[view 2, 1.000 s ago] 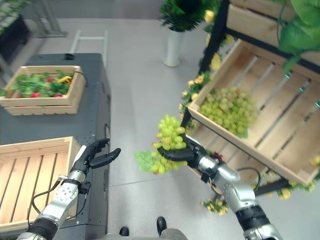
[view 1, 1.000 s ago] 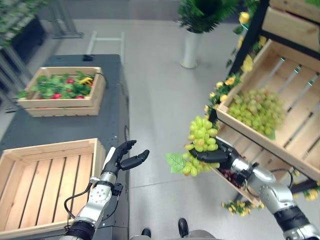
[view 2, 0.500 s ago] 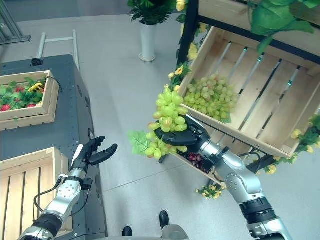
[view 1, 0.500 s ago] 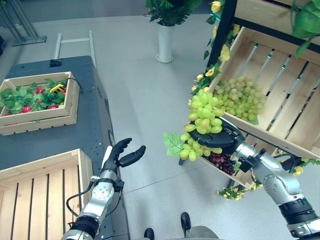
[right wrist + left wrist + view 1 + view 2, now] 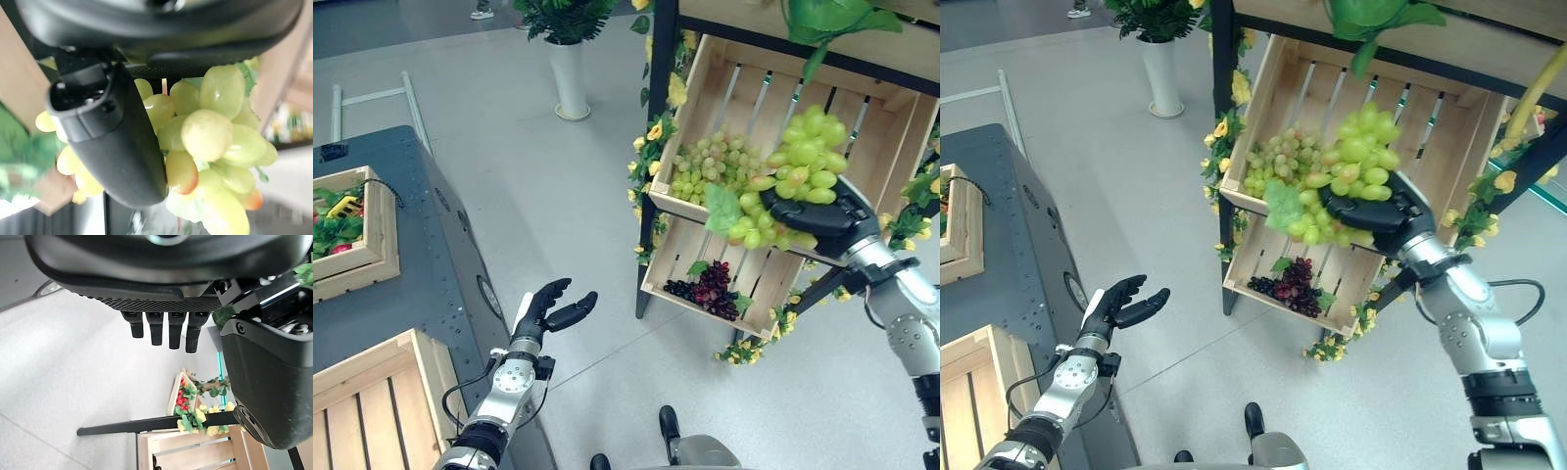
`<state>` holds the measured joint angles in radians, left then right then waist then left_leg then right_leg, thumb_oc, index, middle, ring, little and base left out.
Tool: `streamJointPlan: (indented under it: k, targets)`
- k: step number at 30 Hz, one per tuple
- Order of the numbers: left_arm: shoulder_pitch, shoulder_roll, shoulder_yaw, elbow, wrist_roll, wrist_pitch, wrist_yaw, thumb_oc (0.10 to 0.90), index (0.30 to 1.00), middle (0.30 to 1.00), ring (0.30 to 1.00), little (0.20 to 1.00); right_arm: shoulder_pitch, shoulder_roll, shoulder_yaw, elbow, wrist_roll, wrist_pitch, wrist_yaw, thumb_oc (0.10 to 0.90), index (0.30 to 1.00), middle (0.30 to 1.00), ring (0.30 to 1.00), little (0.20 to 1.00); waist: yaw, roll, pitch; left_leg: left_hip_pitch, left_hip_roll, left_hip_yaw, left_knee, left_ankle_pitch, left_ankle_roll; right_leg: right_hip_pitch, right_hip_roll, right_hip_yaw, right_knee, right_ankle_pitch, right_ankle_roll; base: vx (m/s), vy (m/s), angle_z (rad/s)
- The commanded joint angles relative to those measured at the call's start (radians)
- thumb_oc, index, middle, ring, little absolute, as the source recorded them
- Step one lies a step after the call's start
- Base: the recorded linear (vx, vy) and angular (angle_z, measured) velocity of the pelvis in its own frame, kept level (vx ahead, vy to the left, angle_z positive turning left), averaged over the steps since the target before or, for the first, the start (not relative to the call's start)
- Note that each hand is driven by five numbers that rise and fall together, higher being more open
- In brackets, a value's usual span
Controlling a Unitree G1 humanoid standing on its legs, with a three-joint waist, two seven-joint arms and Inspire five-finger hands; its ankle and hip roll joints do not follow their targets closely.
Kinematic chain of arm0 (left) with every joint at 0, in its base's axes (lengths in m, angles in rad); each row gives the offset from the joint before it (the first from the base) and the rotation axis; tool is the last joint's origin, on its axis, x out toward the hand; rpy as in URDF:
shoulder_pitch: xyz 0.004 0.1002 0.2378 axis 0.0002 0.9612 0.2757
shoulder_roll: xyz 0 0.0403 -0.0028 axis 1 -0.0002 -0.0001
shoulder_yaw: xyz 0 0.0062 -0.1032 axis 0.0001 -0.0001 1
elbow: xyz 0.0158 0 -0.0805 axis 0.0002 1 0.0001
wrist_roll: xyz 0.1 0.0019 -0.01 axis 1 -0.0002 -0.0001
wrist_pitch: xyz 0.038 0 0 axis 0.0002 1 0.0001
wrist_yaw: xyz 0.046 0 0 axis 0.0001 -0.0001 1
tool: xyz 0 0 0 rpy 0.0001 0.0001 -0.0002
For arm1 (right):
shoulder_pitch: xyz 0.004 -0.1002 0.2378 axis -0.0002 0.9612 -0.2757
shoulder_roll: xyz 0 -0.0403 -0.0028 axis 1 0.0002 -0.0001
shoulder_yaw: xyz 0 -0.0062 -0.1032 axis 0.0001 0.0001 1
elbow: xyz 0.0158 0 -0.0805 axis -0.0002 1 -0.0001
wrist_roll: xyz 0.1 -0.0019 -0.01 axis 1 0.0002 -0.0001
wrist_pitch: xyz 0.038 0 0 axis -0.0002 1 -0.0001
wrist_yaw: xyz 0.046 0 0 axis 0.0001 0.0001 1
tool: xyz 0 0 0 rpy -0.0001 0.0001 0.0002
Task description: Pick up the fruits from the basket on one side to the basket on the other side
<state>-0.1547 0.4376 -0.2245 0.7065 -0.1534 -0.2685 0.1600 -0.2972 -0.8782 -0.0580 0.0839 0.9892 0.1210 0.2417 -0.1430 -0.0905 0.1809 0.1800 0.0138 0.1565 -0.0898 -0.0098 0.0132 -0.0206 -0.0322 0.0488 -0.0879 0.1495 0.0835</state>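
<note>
My right hand (image 5: 824,211) is shut on a bunch of green grapes (image 5: 795,162) with a leaf, held up in front of the upper wooden crate (image 5: 749,93) on the shelf rack at the right. In the right wrist view my thumb (image 5: 117,142) presses against the grapes (image 5: 210,132). More green grapes (image 5: 710,164) lie inside that tilted crate. At the lower left an empty wooden crate (image 5: 386,384) sits on the dark table (image 5: 421,284). Beside the table's edge, over the floor, my left hand (image 5: 544,309) hangs open, its fingers (image 5: 156,328) holding nothing.
A lower crate (image 5: 778,282) on the rack holds dark grapes (image 5: 707,286). Yellow flowers and leaves trim the rack's black frame (image 5: 661,117). Another crate (image 5: 367,257) with greens and red fruit stands at the table's far left. A potted plant in a white vase (image 5: 570,80) stands behind.
The camera has swung right, toward the rack. My right hand has lifted the grape bunch from below the upper crate's front edge to in front of that crate. The left hand stays open.
</note>
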Motion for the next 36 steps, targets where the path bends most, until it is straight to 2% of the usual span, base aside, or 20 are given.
streamJointPlan:
  k: [1, 3, 8, 13, 16, 18, 20, 27, 28, 29, 36]
  targets:
    - [-0.107, 0.036, -0.046, 0.006, -0.025, -0.082, 0.039, 0.800, 0.900, 0.900, 0.900, 0.900, -0.235, -0.110, -0.148, 0.079, -0.014, -0.217, -0.078, 0.400, 0.300, 0.300, 0.300, 0.300, 0.029, 0.013, -0.092, -0.043, -0.013, -0.038, 0.047, -0.128, 0.012, 0.077, 0.023, -0.028, 0.104, -0.198, 0.016, 0.03, -0.020, 0.10]
    - [-0.103, 0.030, -0.055, 0.001, -0.029, -0.087, 0.046, 0.800, 0.900, 0.900, 0.900, 0.900, -0.272, -0.161, -0.128, 0.147, -0.112, -0.228, -0.095, 0.400, 0.300, 0.300, 0.300, 0.300, 0.031, 0.012, -0.097, -0.040, -0.016, -0.044, 0.045, -0.129, 0.009, 0.085, 0.023, -0.028, 0.091, -0.196, 0.012, 0.03, -0.005, 0.07]
    - [-0.084, 0.030, -0.070, -0.017, -0.032, -0.084, 0.059, 0.800, 0.900, 0.900, 0.900, 0.900, -0.333, -0.256, -0.059, 0.270, -0.227, -0.255, -0.115, 0.400, 0.300, 0.300, 0.300, 0.300, 0.045, 0.009, -0.101, -0.038, -0.020, -0.058, 0.038, -0.124, 0.006, 0.096, 0.023, -0.032, 0.071, -0.192, 0.007, 0.00, 0.005, 0.02]
    - [-0.074, 0.027, -0.086, -0.024, -0.049, -0.088, 0.067, 0.800, 0.900, 0.900, 0.900, 0.900, -0.458, -0.322, 0.104, 0.397, -0.450, -0.290, -0.181, 0.400, 0.300, 0.300, 0.300, 0.300, 0.068, 0.005, -0.104, -0.040, -0.022, -0.074, 0.033, -0.117, 0.001, 0.102, 0.019, -0.051, 0.066, -0.195, 0.003, -0.01, 0.006, 0.02]
    - [-0.074, 0.020, -0.089, -0.021, -0.057, -0.097, 0.064, 0.800, 0.900, 0.900, 0.900, 0.900, -0.518, -0.330, 0.175, 0.441, -0.506, -0.282, -0.178, 0.400, 0.300, 0.300, 0.300, 0.300, 0.074, 0.006, -0.105, -0.042, -0.023, -0.080, 0.032, -0.116, 0.000, 0.103, 0.017, -0.056, 0.062, -0.195, 0.002, -0.01, 0.010, 0.12]
    - [-0.075, 0.010, -0.103, -0.027, -0.065, -0.099, 0.055, 0.800, 0.900, 0.900, 0.900, 0.900, -0.612, -0.319, 0.297, 0.517, -0.556, -0.238, -0.155, 0.400, 0.300, 0.300, 0.300, 0.300, 0.094, 0.004, -0.107, -0.044, -0.023, -0.090, 0.028, -0.111, -0.003, 0.106, 0.015, -0.071, 0.061, -0.197, -0.001, -0.01, 0.011, 0.09]
    - [-0.076, 0.007, -0.111, -0.033, -0.071, -0.097, 0.050, 0.800, 0.900, 0.900, 0.900, 0.900, -0.646, -0.302, 0.343, 0.555, -0.569, -0.220, -0.145, 0.400, 0.300, 0.300, 0.300, 0.300, 0.105, 0.004, -0.107, -0.045, -0.023, -0.095, 0.027, -0.110, -0.005, 0.108, 0.013, -0.080, 0.059, -0.198, -0.002, 0.00, 0.007, 0.07]
    - [-0.081, 0.000, -0.133, -0.032, -0.081, -0.088, 0.030, 0.800, 0.900, 0.900, 0.900, 0.900, -0.725, -0.218, 0.425, 0.725, -0.650, -0.214, -0.125, 0.400, 0.300, 0.300, 0.300, 0.300, 0.140, 0.010, -0.106, -0.046, -0.020, -0.108, 0.022, -0.105, -0.008, 0.121, 0.006, -0.109, 0.049, -0.203, -0.009, 0.00, -0.001, 0.16]
    - [-0.082, 0.000, -0.137, -0.034, -0.084, -0.087, 0.028, 0.800, 0.900, 0.900, 0.900, 0.900, -0.733, -0.210, 0.434, 0.743, -0.673, -0.213, -0.131, 0.525, 0.488, 0.488, 0.488, 0.488, 0.144, 0.012, -0.106, -0.047, -0.020, -0.109, 0.023, -0.105, -0.008, 0.121, 0.005, -0.112, 0.048, -0.203, -0.009, -0.01, 0.003, 0.22]
    - [-0.082, 0.001, -0.143, -0.036, -0.087, -0.087, 0.026, 0.800, 0.900, 0.900, 0.900, 0.900, -0.744, -0.200, 0.446, 0.765, -0.713, -0.197, -0.136, 0.800, 0.900, 0.900, 0.900, 0.900, 0.149, 0.014, -0.104, -0.048, -0.020, -0.111, 0.024, -0.105, -0.009, 0.122, 0.004, -0.117, 0.048, -0.203, -0.009, -0.01, 0.006, 0.24]
    - [-0.084, 0.003, -0.155, -0.047, -0.091, -0.096, 0.017, 0.800, 0.900, 0.900, 0.900, 0.900, -0.777, -0.188, 0.507, 0.862, -0.817, -0.085, -0.078, 0.800, 0.900, 0.900, 0.900, 0.900, 0.157, 0.018, -0.102, -0.044, -0.021, -0.112, 0.022, -0.102, -0.009, 0.129, -0.001, -0.126, 0.048, -0.206, -0.012, 0.00, -0.001, 0.04]
